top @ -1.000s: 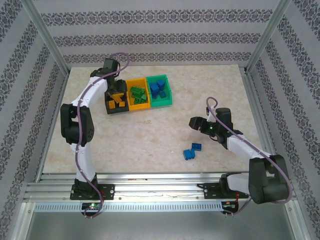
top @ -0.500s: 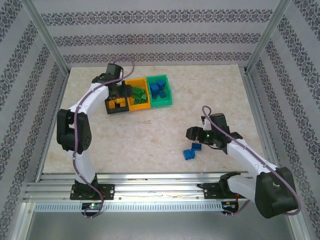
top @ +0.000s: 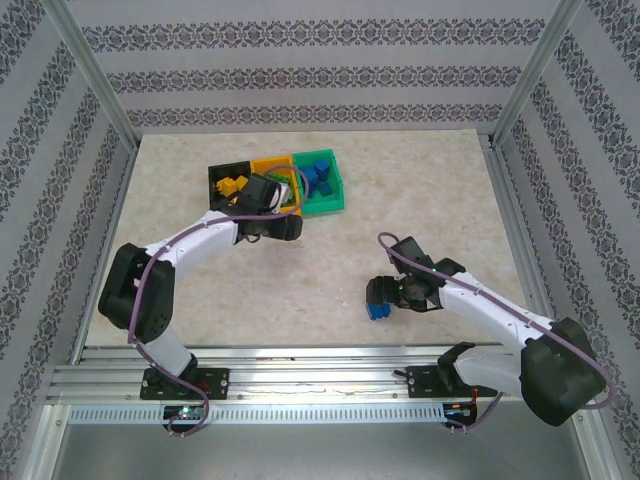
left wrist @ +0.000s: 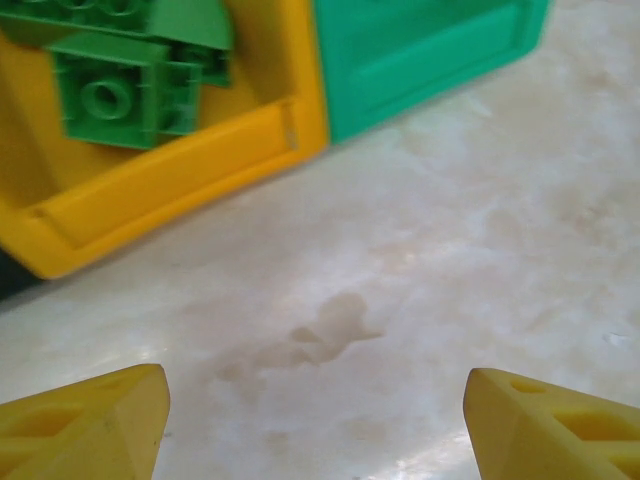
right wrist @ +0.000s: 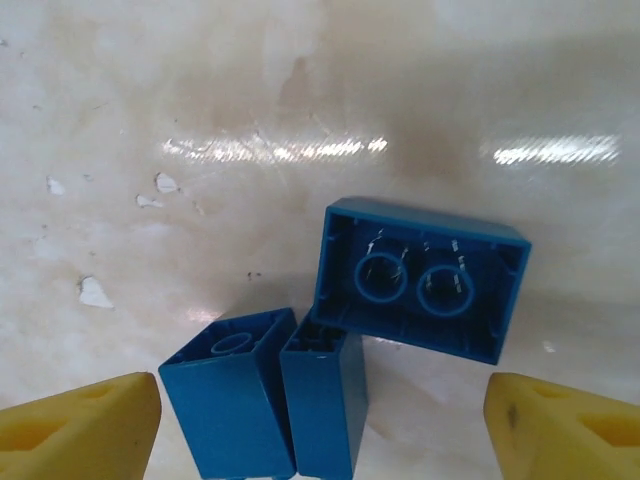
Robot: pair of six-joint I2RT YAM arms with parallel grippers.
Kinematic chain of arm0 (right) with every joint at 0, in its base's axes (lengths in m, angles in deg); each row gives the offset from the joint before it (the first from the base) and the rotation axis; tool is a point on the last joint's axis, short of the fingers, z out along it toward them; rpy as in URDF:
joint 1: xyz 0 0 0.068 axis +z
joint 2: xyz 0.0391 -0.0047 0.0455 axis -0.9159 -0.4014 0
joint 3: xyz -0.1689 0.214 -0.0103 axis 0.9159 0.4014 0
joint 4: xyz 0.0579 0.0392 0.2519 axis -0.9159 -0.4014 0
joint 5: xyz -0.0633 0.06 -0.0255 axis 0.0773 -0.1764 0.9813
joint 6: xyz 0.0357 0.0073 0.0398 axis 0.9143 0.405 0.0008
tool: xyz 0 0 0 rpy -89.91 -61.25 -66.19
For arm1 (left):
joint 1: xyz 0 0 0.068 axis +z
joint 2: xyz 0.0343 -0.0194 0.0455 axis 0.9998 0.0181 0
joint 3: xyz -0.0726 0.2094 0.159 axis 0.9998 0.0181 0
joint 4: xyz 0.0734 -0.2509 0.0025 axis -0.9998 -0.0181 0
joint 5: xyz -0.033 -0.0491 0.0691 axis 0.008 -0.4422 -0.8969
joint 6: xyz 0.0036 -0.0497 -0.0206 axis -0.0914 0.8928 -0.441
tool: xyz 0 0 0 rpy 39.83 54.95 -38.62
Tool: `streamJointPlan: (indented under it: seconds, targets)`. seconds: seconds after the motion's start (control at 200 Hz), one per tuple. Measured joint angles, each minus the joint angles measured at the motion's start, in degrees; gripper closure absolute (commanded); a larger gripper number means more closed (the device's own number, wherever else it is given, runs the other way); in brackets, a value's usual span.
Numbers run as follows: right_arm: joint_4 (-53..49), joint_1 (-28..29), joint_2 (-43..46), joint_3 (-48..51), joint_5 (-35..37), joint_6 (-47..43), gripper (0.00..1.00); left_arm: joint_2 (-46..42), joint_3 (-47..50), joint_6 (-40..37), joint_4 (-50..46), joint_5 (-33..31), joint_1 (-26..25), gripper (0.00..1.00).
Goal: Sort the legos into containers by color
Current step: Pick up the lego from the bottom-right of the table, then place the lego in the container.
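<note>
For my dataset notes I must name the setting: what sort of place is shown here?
Probably a lab test cell for robots, not a home: an aluminium frame holds patterned walls, and the left arm and right arm are bolted at the near edge of a marble-look table.

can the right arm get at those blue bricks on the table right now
Probably yes: the right end effector hangs open just above the blue bricks, its jaws spread to either side of them, and nothing lies in between.
</note>
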Motion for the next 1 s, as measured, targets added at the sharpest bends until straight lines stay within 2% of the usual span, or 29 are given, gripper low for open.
streamJointPlan:
  seconds: [0.195,0.39,0.5,0.6,0.65,0.859,0.999]
  targets:
    - [-2.2,0.7,-1.2,-3.4,7.4,0.2,0.13,0.6,1.8,1.5,5.6,2.7,-1.7,0.23]
    - [-1.3,0.5,-7.8,-4.0,9.7,0.1,0.17,2.0,3.9,3.0,7.8,4.5,-1.7,0.23]
    - [0.7,0.5,-11.5,-4.0,9.6,0.1,0.29,2.2,4.0,3.3,8.5,4.9,-2.0,0.23]
    - [2.6,0.2,-14.3,-4.0,8.8,0.1,0.53,2.2,4.1,3.3,8.9,5.3,-2.0,0.23]
    - [3.3,0.2,-15.0,-4.2,8.5,-0.1,0.6,2.2,4.1,3.3,8.9,5.2,-2.0,0.23]
    - [6.3,-1.6,-14.9,-5.8,6.2,-1.1,0.63,1.0,7.2,3.7,10.6,5.1,-2.1,0.24]
    - [9.0,-4.4,-18.5,-13.6,3.2,-3.1,0.62,-0.2,10.4,3.7,11.0,4.3,-4.0,0.24]
